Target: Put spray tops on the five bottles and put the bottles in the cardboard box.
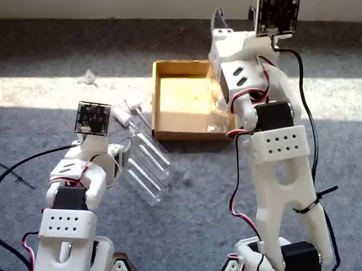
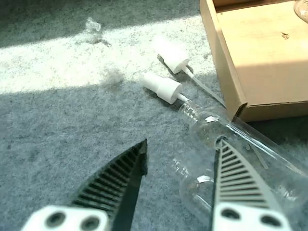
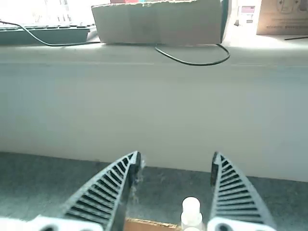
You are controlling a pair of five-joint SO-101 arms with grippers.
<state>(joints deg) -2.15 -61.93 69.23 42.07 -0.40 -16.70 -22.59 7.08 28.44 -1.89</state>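
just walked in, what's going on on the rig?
Mid-task. The left gripper is open, low over two clear bottles lying on the carpet beside the box. One white spray top lies next to them, and another has its tube in the neck of one bottle. The right gripper is open and raised above the box, with another top showing just below its fingers. Something clear, likely a bottle, already lies in the box.

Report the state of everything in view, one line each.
Left pincer, open, over the bottles.
Right pincer, open.
Cardboard box, open-topped.
Two clear bottles, lying down, uncapped.
Two spray tops, one loose on the carpet, one with its tube in a bottle.
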